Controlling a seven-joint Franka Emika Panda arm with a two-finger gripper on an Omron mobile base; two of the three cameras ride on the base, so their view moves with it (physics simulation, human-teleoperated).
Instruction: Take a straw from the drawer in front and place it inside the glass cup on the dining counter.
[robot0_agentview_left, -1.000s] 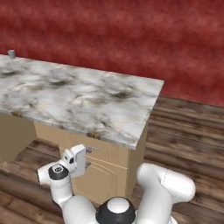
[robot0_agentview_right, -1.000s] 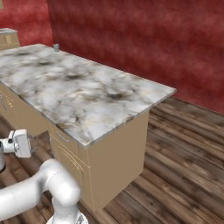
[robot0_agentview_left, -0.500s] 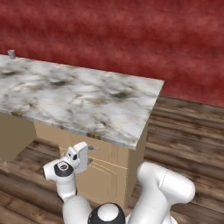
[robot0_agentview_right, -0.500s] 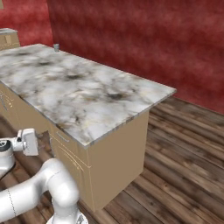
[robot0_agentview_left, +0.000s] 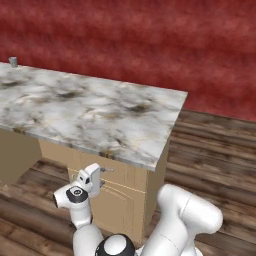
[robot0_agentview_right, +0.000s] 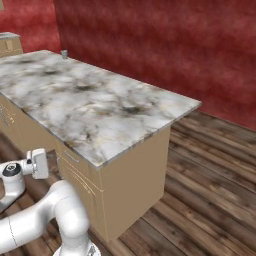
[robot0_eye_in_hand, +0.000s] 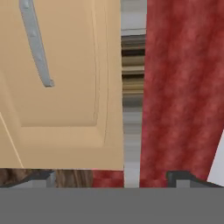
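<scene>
Red walls (robot0_agentview_left: 150, 40) back the marble dining counter (robot0_agentview_left: 90, 110) on dark plank floor (robot0_agentview_right: 210, 175); the gripper (robot0_agentview_left: 101, 184) hangs spread apart before the drawer (robot0_agentview_left: 117, 175).

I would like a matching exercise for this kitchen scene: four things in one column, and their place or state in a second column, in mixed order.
Things:
1. glass cup
2. drawer
3. gripper
4. dining counter

Place or state:
A. shut, just under the marble top
B. open, close to the silver handle
C. far corner of the marble slab
D. stands before the red wall

Pairs: 1-C, 2-A, 3-B, 4-D
</scene>
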